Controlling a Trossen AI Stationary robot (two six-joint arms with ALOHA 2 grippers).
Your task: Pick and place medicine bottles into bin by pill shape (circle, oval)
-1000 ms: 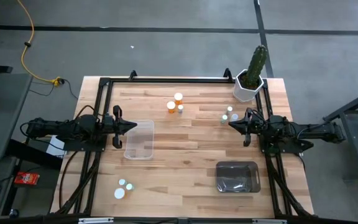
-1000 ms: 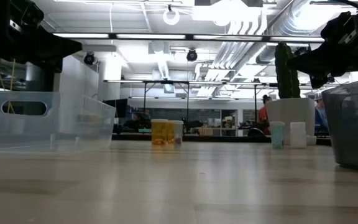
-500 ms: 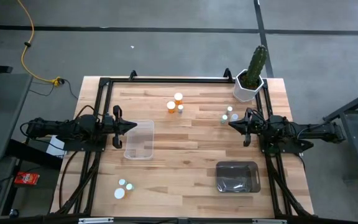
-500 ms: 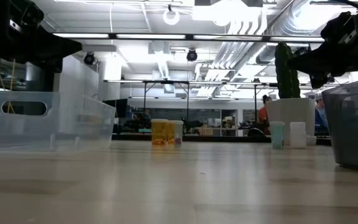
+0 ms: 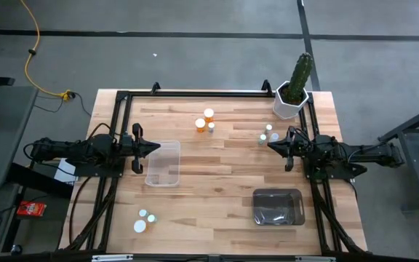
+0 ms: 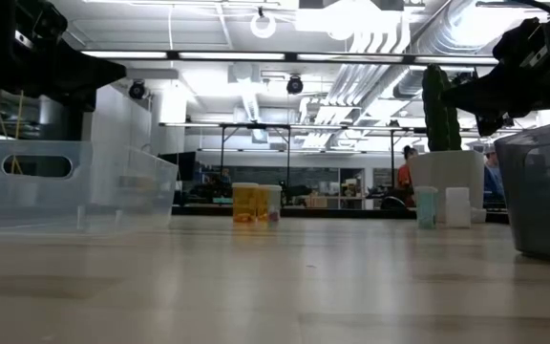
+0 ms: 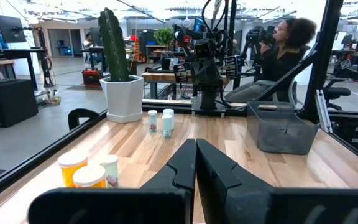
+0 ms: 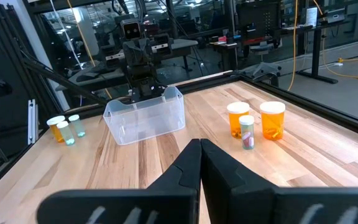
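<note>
Two robot arms over a wooden bench (image 5: 217,175), both jaws pressed together and holding nothing.
Left gripper (image 5: 156,148) hangs at the clear bin (image 5: 163,164); right gripper (image 5: 270,144) near pale bottles (image 5: 268,133). Orange bottles (image 5: 205,121) stand mid-bench; pill shapes can't be made out.

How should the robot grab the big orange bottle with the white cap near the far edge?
Probably from straight above, pinching the big orange bottle around its round white cap or just under it. It stands upright with two smaller bottles close beside it, so a side approach looks crowded. The left pincer is nearest.
</note>
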